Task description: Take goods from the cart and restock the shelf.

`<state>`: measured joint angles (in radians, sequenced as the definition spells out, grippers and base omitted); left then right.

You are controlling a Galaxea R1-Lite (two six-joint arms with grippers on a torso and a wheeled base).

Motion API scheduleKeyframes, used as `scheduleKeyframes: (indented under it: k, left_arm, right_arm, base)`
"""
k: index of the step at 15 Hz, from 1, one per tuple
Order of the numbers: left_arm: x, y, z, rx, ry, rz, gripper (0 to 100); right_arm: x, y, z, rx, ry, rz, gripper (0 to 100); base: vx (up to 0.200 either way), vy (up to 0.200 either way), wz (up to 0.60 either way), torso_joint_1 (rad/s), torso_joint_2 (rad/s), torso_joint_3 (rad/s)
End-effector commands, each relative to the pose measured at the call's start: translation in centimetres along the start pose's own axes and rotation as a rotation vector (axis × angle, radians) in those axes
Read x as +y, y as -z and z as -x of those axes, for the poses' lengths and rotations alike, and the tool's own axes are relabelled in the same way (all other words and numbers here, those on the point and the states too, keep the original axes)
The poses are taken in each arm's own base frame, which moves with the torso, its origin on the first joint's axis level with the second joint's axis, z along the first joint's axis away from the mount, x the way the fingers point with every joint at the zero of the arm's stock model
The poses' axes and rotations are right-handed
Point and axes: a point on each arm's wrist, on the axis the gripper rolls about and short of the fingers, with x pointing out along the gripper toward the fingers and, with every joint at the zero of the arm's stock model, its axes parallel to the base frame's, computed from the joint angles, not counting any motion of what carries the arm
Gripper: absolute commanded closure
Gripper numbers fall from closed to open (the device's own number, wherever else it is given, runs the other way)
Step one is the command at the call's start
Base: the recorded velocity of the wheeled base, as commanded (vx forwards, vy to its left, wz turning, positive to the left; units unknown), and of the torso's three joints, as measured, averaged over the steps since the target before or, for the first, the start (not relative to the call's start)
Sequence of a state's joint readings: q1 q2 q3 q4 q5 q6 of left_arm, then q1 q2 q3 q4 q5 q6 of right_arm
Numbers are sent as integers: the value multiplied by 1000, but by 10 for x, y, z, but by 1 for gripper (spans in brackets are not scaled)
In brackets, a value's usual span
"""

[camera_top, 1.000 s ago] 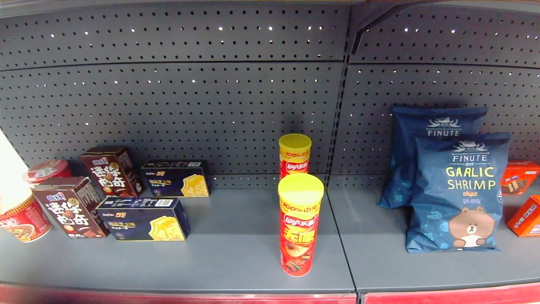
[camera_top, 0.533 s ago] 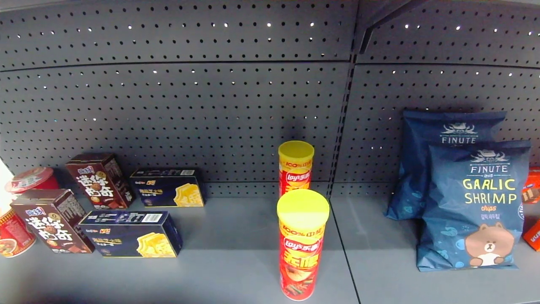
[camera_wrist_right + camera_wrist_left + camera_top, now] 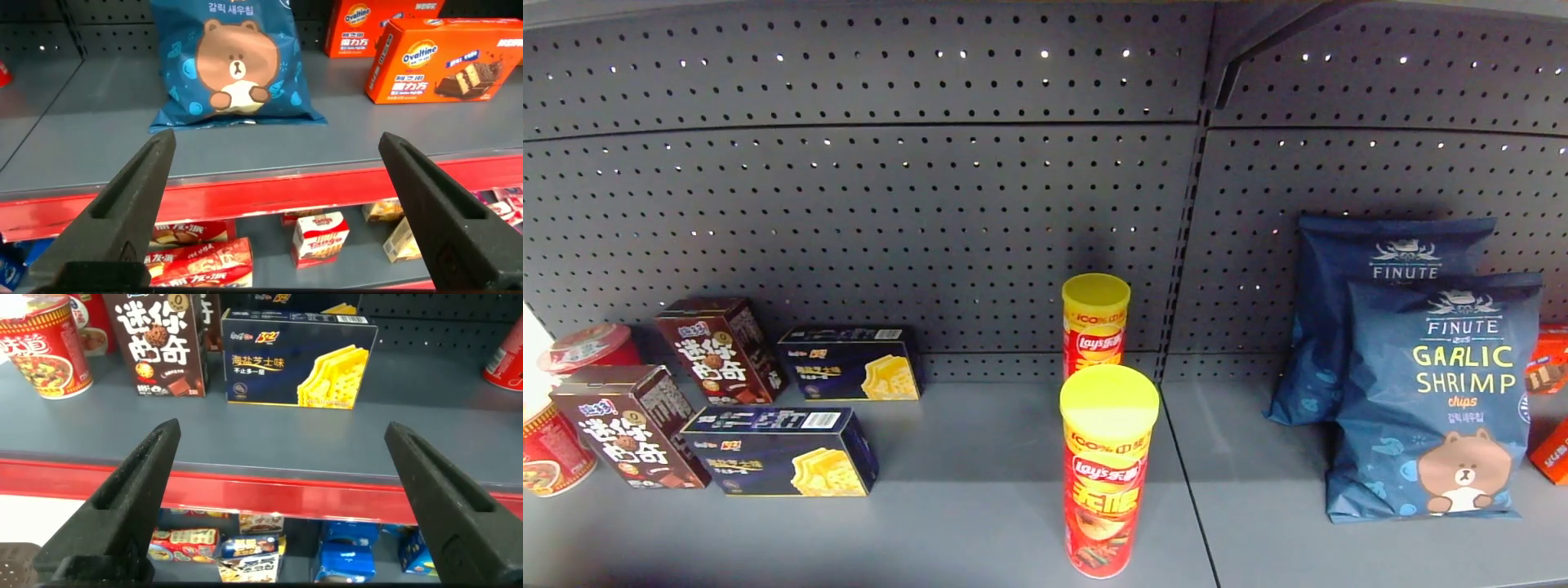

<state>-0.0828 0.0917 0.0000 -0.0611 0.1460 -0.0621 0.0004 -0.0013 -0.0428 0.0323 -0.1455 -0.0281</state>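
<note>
Partly hidden: rear chip can (image 3: 1095, 322) behind front can (image 3: 1108, 465). Cropped: noodle cup (image 3: 556, 453) at left end of shelf (image 3: 980, 490).

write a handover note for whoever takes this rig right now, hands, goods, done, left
Left hand: open, empty, in front of the shelf edge, facing the front cracker box.
Right hand: open, empty, at the same edge, facing the front chip bag and orange boxes.
Goods: two chip cans upright mid-shelf, one behind the other; noodle cups, brown boxes and cracker boxes on their left; bags on their right.
Done: cannot tell which items were just placed.
Left: nothing held, so probably fetch the next item from the cart.
</note>
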Motion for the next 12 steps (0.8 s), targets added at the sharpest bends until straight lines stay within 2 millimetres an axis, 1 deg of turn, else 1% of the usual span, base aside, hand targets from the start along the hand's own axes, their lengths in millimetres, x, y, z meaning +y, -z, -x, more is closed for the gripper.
scheduleKeyframes:
  k: [1,12]
  left_arm:
    - [0,0,0,1,-1,1,0]
    - [0,0,0,1,-1,2,0]
  right_arm:
    - [0,0,0,1,-1,0,0]
    - [0,0,0,1,-1,0,0]
  base:
    - [0,0,0,0,0,0]
    - [0,0,0,0,0,0]
